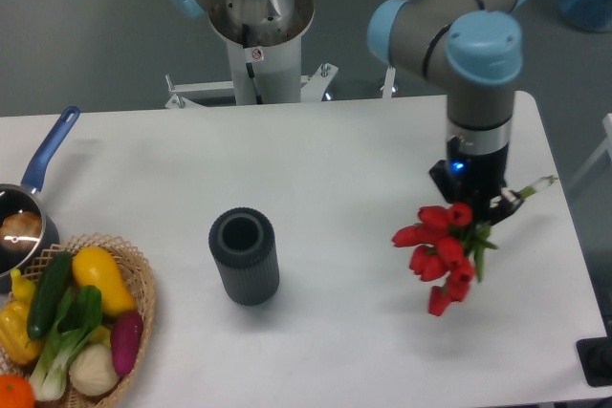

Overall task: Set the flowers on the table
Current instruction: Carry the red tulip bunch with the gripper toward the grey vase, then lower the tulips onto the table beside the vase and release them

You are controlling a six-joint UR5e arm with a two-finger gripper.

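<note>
Large flat white rectangular worktop [363, 140] with rounded corners, plain and unmarked. Standing upright near its middle: a dark ribbed cylinder [245, 257], open at the top. At the front left corner: a round wicker basket [143, 303] heaped with colourful vegetables, partly cut off by the frame. Just behind it at the left edge: a steel saucepan [21, 226] with a blue handle.

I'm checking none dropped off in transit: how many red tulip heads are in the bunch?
About 10, clustered in the flowers hanging from the claw over the table's right side, from beside the claw down to the lowest bloom. Overlapping heads may hide more.
</note>
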